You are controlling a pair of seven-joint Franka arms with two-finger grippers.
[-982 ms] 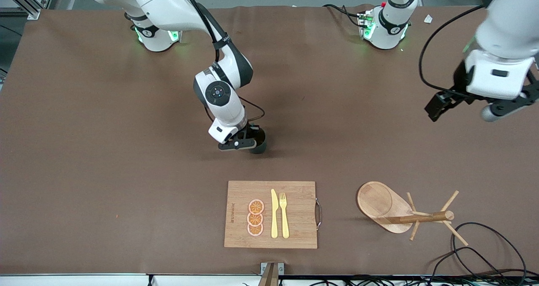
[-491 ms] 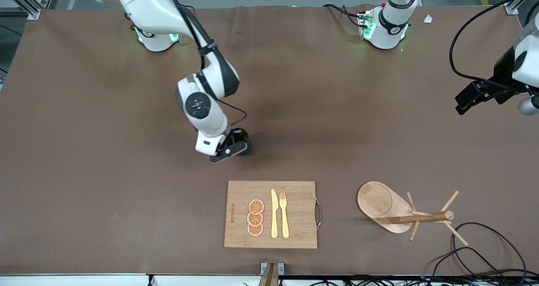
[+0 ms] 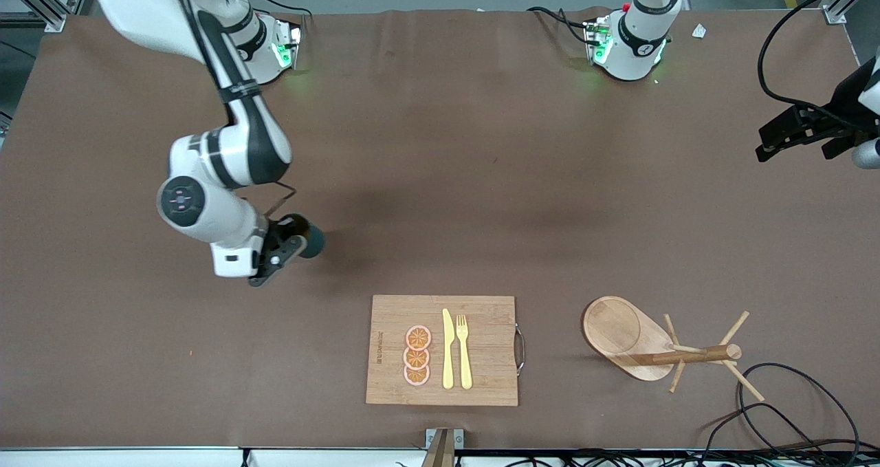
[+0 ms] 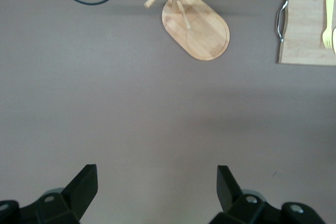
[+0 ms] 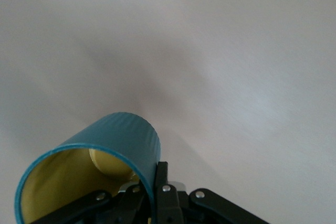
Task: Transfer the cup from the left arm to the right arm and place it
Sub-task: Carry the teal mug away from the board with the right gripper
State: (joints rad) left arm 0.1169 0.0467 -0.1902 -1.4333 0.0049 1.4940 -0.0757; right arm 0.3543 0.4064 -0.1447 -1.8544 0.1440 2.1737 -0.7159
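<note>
The cup [image 3: 311,241] is dark teal with ribbed sides and a yellow inside. My right gripper [image 3: 287,245] is shut on its rim, one finger inside and one outside, and holds it tilted above the table toward the right arm's end. In the right wrist view the cup [image 5: 105,161] fills the lower part, with the gripper [image 5: 149,192] pinching its wall. My left gripper [image 3: 801,135] is open and empty, raised at the left arm's end of the table. In the left wrist view its fingertips [image 4: 84,184] stand wide apart over bare table.
A wooden cutting board [image 3: 481,316] with orange slices [image 3: 417,355], a yellow knife [image 3: 447,350] and fork [image 3: 465,350] lies near the front camera. A wooden mug tree [image 3: 660,346] lies beside it toward the left arm's end, with black cables [image 3: 790,412] nearby.
My right gripper has carried the cup from the table's middle toward the right arm's end. My left gripper has drawn back toward the left arm's end of the table.
</note>
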